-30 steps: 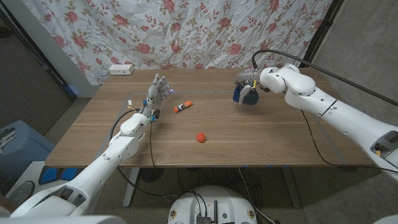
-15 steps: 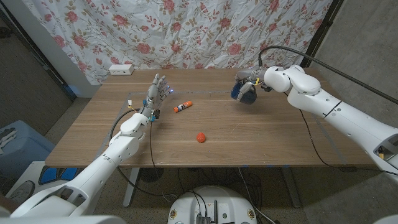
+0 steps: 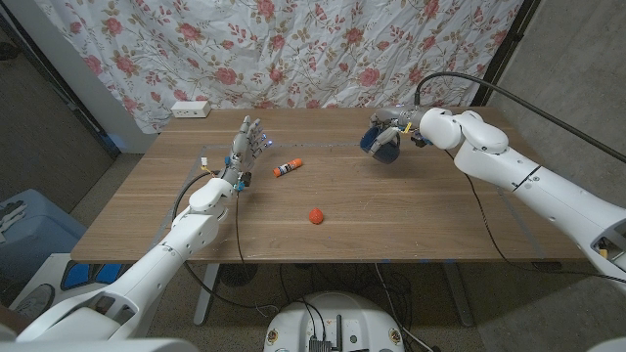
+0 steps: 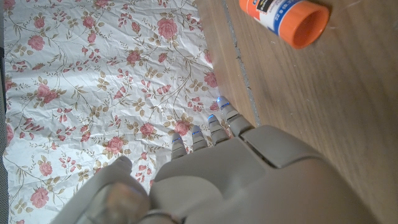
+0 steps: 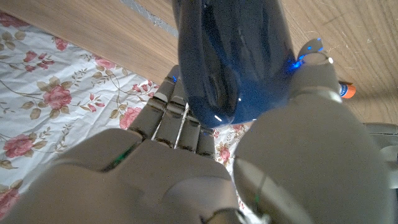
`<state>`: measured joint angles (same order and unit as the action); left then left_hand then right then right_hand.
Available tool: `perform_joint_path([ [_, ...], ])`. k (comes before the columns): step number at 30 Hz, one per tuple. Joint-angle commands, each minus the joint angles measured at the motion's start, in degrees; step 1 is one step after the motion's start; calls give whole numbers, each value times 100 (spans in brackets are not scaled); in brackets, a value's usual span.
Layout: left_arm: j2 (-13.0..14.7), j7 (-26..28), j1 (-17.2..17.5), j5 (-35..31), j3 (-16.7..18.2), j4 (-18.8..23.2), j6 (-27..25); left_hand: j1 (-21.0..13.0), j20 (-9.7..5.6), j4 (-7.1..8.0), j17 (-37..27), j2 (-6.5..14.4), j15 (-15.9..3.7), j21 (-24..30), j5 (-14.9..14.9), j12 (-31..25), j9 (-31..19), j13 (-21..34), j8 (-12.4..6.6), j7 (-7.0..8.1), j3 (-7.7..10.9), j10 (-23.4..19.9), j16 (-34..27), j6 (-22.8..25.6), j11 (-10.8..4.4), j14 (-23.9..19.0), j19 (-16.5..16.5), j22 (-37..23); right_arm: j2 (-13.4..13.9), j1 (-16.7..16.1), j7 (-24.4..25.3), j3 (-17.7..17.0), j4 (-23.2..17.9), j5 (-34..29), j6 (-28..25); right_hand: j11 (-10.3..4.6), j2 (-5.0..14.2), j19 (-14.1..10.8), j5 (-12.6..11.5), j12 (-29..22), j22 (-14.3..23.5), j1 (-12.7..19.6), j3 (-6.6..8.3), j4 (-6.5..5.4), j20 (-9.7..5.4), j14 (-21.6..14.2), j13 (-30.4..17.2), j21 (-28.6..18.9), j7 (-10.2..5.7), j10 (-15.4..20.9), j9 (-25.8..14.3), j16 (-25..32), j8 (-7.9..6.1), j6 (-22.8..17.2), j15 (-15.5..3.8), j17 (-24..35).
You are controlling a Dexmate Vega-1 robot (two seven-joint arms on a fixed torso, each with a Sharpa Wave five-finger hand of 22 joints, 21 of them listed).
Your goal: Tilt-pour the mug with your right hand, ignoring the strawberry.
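My right hand (image 3: pixel 392 132) grips the dark blue mug (image 3: pixel 380 144) above the table's far right part, and the mug leans over toward the middle. In the right wrist view the glossy blue mug (image 5: pixel 233 56) sits between the thumb and the fingers (image 5: pixel 180 118) of my right hand (image 5: pixel 186 162). The red strawberry (image 3: pixel 315 216) lies on the wood near the table's middle, well apart from both hands. My left hand (image 3: pixel 245 147) is held level at the left with its fingers apart, holding nothing; the left wrist view shows this left hand (image 4: pixel 211 180) from behind.
An orange-capped glue stick (image 3: pixel 288 168) lies just right of my left hand, with its orange cap (image 4: pixel 305 22) large in the left wrist view. A white power strip (image 3: pixel 190 109) sits at the table's far left edge. A floral curtain (image 3: pixel 293 49) hangs behind the table.
My right hand has raised the mug a little, carried it slightly farther back and tipped it over toward the middle. The left hand, strawberry and glue stick have stayed put.
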<state>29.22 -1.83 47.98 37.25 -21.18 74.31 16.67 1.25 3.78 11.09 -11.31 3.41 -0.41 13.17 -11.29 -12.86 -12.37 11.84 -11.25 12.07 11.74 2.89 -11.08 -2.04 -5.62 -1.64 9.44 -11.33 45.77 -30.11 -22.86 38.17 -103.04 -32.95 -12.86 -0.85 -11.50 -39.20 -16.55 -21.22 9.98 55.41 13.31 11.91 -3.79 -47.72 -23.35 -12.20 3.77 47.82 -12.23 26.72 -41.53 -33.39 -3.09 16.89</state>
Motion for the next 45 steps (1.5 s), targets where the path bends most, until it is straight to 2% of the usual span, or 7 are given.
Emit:
perform_joint_path([
  [1, -1, 1, 0, -1, -2, 2, -3, 18, -2, 7, -30, 679, -21, 36, -24, -23, -15, 27, -36, 40, 33, 19, -29, -13, -46, -47, 51, -19, -40, -299, 725, -168, 39, 714, -124, -1031, 1303, 18, -28, 9, 13, 1205, 277, -269, -489, -254, -10, 30, -1092, 1070, 4, -28, -86, -1248, -1041, 9],
  [6, -1, 1, 1, -2, -2, 3, -3, 18, -3, 7, -30, 679, -24, 35, -24, -21, -15, 27, -37, 41, 33, 24, -28, -11, -25, -44, 51, -19, -69, -377, 941, -190, 50, 959, -186, -1037, 1317, 30, -34, 20, 12, 1239, 279, -255, -510, -278, -12, 35, -1085, 1074, 4, -16, -88, -1250, -1059, 29],
  [18, -3, 1, 0, -3, -3, 1, 0, 17, -3, 7, -30, 679, -19, 36, -25, -21, -15, 27, -36, 42, 33, 23, -29, -15, -31, -48, 51, -19, -148, -527, 1439, -235, 259, 1604, 82, -1019, 1340, 57, -49, 100, 11, 1253, 266, -262, -525, -262, 1, 42, -1074, 994, 8, -44, -66, -1193, -1047, 52],
  [34, -3, 1, 0, -2, -2, 0, -1, 18, -5, 7, -30, 679, -21, 36, -25, -23, -15, 27, -37, 37, 33, 20, -29, -12, -37, -49, 52, -19, -367, -763, 2180, -304, 727, 2245, 674, -1029, 1344, 70, -62, 145, 12, 1253, 236, -265, -552, -258, -3, 42, -1101, 990, 10, -61, -57, -1170, -1049, 87],
  [45, -3, -1, 0, -2, -3, -2, 1, 18, -1, 7, -30, 679, -21, 36, -24, -24, -15, 27, -37, 40, 33, 17, -30, -12, -45, -49, 52, -19, -595, -923, 2793, -304, 1153, 2422, 1187, -1028, 1343, 63, -49, 153, 14, 1236, 200, -276, -574, -285, -28, 35, -1122, 997, 10, -33, -57, -1171, -1050, 131],
])
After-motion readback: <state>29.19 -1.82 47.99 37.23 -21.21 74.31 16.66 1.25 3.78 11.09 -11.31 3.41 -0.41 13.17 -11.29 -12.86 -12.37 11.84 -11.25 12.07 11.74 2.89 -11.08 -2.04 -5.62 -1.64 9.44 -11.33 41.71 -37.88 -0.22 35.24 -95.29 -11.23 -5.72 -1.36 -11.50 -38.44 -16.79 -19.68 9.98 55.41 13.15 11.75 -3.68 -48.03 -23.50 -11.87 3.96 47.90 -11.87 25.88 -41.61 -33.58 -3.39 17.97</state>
